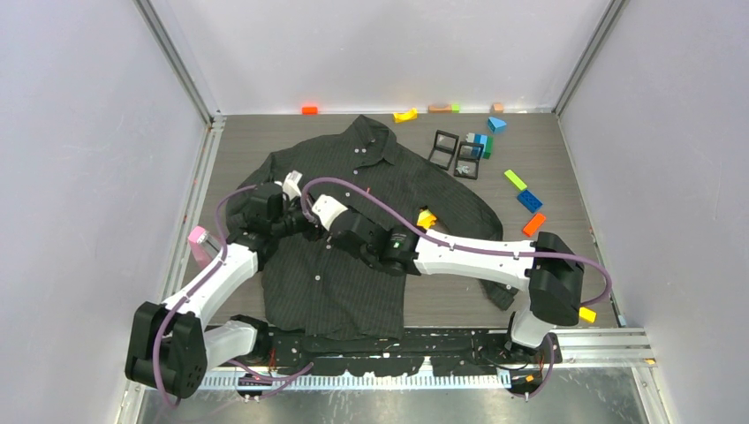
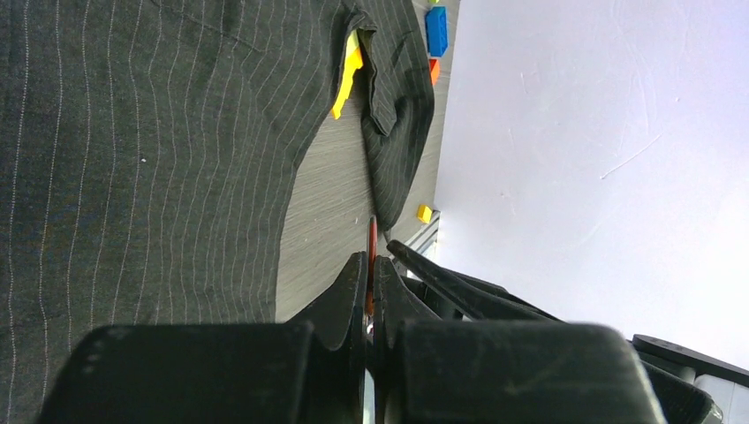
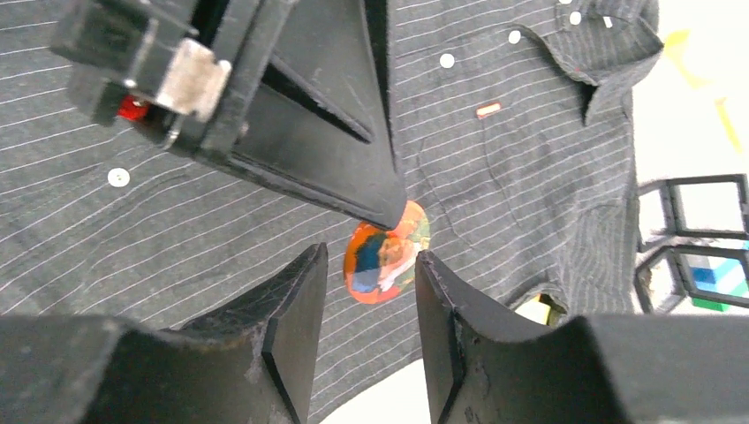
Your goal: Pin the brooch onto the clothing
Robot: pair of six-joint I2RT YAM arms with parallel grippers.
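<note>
- While both arms lean in over it, what covers the table (image 1: 565,159)?
- Mostly the clothing (image 1: 353,274): a dark pinstriped shirt, spread flat mid-table, collar at the far end, hem at the near edge by the arm bases. One sleeve runs out to the right, with a yellow block (image 1: 427,218) just beside it.
- Arms?
- From near left, the left arm (image 1: 221,274); from near right, the right arm (image 1: 468,256). Both wrists meet above the shirt's left half.
- Jaws on the left gripper (image 2: 372,265)?
- Pressed together, with a thin red edge pinched between the fingers. The right wrist view shows it is the brooch (image 3: 384,261), gripped by its upper rim.
- And the right gripper (image 3: 371,256)?
- Jaws part-way apart, one finger on each side of the brooch, a clear gap on one side. Not clamped on it.
- Clutter?
- On the far right of the table, black frames (image 1: 444,144) and loose coloured blocks (image 1: 531,200).
- Brooch details?
- Round, orange-red with a blue patch. It sits over the chest panel, near a small red tag (image 3: 487,109) but apart from it. White buttons (image 3: 447,61) run beyond that. Whether the brooch touches the fabric, cannot tell.
</note>
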